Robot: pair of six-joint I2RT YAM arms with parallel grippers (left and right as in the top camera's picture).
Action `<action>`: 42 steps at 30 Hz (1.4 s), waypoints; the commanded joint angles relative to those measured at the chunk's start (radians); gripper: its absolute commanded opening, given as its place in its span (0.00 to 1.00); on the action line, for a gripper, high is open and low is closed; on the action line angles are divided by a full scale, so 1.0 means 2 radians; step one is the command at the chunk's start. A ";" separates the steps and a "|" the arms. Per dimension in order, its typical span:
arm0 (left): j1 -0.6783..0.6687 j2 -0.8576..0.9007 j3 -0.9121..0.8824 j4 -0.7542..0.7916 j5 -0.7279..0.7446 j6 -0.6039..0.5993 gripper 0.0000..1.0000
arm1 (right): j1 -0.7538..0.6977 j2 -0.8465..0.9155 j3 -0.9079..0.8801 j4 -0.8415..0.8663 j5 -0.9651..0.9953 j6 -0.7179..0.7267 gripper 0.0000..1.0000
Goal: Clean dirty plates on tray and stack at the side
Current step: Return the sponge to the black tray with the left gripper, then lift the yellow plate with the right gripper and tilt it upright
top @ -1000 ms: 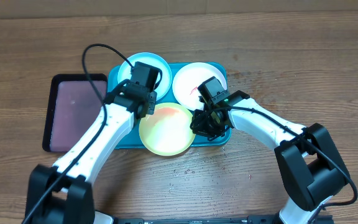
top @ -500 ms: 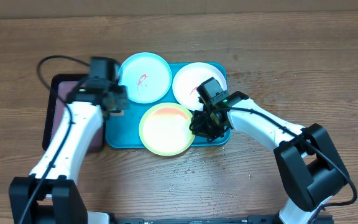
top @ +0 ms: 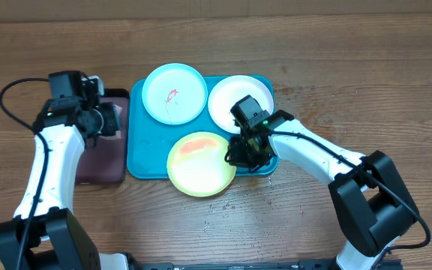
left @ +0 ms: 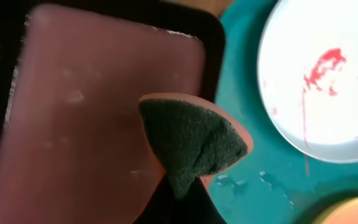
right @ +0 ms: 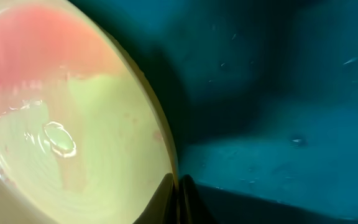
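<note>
— Teal tray (top: 142,154) first: what lies in it?

— Three plates. The light blue plate (top: 174,92), marked with a red smear, and the white plate (top: 235,96) sit along its far side. The yellow-green plate (top: 199,165), smeared orange-red, sits at the near side and juts past the rim over the wooden tabletop (top: 351,67).

— How is the right arm posed?

— It reaches in diagonally from the near right, with the wrist bent downward. The right gripper (top: 244,153) is at the yellow-green plate's right edge. The wrist view shows its fingers (right: 166,202) pressed together on the plate's rim. The plate spreads away to their left, and the tray's floor lies to their right under the rim's shadow.

— And the left arm?

— It rises from the near left, and its wrist is turned toward the teal tray. The left gripper (top: 105,118) hangs over the black-rimmed tray (top: 88,169), which lies just beside the teal one. It pinches a sponge (left: 191,143), dark green scouring face toward the camera and orange behind. The fingertips show at the sponge's edge. The light blue plate lies ahead and right of the sponge, apart from it.
</note>
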 commanded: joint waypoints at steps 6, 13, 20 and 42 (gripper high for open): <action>0.007 0.052 -0.001 0.035 0.008 0.056 0.04 | 0.000 -0.046 0.083 -0.045 0.156 -0.045 0.04; 0.007 0.090 -0.001 0.043 -0.018 0.062 0.07 | 0.025 -0.060 0.110 -0.064 0.302 -0.069 0.04; 0.007 0.106 -0.001 0.047 -0.018 0.062 0.66 | 0.079 -0.060 0.119 -0.060 0.454 -0.069 0.04; 0.007 0.115 -0.009 0.043 -0.017 0.061 0.69 | 0.196 -0.060 0.119 -0.031 0.675 -0.069 0.04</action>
